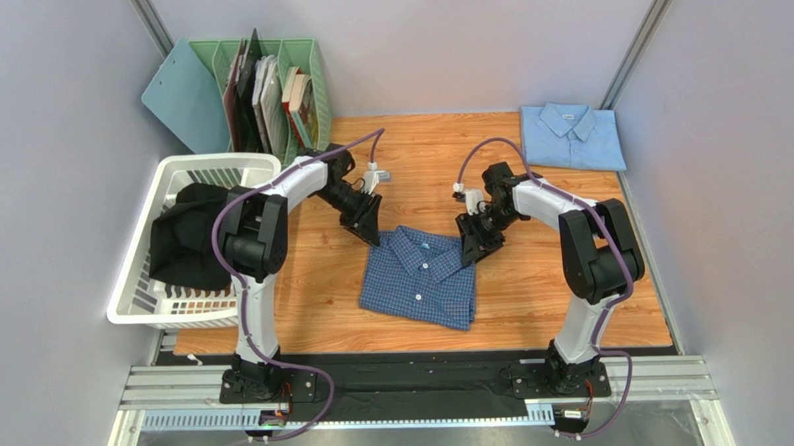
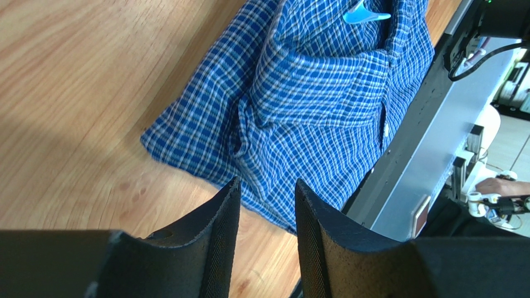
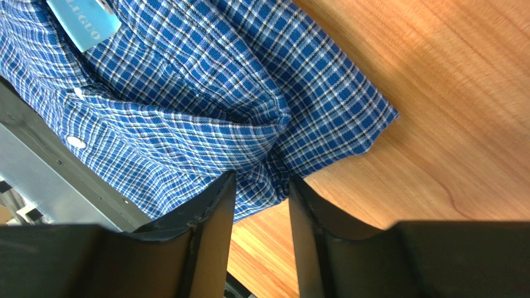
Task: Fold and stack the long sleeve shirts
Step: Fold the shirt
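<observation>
Left end effector (image 2: 265, 184) and right end effector (image 3: 261, 177) parted over checked shirt (image 1: 418, 282), contact unclear

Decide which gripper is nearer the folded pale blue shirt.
Right. The right gripper hangs at the collar of the checked shirt, left of and nearer the bases than the pale blue shirt; the left gripper is farther left, across that collar.

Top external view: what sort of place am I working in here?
Probably a walled-off lab test cell, not a home: plain grey panels, a wooden table and a white laundry basket.
</observation>
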`<state>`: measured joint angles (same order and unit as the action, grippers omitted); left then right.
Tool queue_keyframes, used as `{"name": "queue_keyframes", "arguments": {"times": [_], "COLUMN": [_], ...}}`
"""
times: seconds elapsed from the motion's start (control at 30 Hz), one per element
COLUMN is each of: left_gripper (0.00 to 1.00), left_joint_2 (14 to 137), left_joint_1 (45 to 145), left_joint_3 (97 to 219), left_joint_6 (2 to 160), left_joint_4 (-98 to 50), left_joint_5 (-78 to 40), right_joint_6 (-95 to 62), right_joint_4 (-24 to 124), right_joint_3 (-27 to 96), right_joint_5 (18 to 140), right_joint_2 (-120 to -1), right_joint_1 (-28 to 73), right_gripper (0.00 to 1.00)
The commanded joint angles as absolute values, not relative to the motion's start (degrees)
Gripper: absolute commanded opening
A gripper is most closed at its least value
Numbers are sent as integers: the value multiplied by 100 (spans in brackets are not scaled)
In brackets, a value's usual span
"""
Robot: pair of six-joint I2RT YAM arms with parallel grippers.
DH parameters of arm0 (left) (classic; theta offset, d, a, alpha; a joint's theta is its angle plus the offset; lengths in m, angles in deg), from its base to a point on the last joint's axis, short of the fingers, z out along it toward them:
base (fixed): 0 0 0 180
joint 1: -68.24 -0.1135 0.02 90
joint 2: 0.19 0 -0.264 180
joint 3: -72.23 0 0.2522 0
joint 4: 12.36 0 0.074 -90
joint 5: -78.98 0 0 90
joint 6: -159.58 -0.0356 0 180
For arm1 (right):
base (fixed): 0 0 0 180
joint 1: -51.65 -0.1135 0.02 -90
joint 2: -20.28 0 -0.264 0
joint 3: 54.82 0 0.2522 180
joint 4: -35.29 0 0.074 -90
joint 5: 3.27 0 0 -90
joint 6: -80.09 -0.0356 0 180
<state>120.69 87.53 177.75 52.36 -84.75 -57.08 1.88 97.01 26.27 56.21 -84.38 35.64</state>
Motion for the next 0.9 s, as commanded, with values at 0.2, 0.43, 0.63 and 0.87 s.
{"name": "queue_keyframes", "arguments": {"times": [0.2,0.43,0.63,0.87], "left_gripper": [44,38,0,0], "left_joint_2": [12207,12347,12015,11214], "left_joint_1": [8881,8916,8855,8503], "left_joint_3": [18056,18065,17916,17537], "left_joint_6": [5191,5305,5253,5174], "left_joint_4": [-8289,-8193,-8271,-8298], "left_joint_5": [-5733,-5725,-5628,-5645], "right_joint_6": [169,178,178,345], "right_joint_4": [9703,9633,9642,9844], "right_joint_3": [2504,2530,2697,3022], "right_joint_5": [5474,5351,5228,5219], "right_joint_2": [-8062,-8062,-7861,-7613], "right_joint_1": [3530,3530,3530,3539], "right_gripper": [33,2,0,0]}}
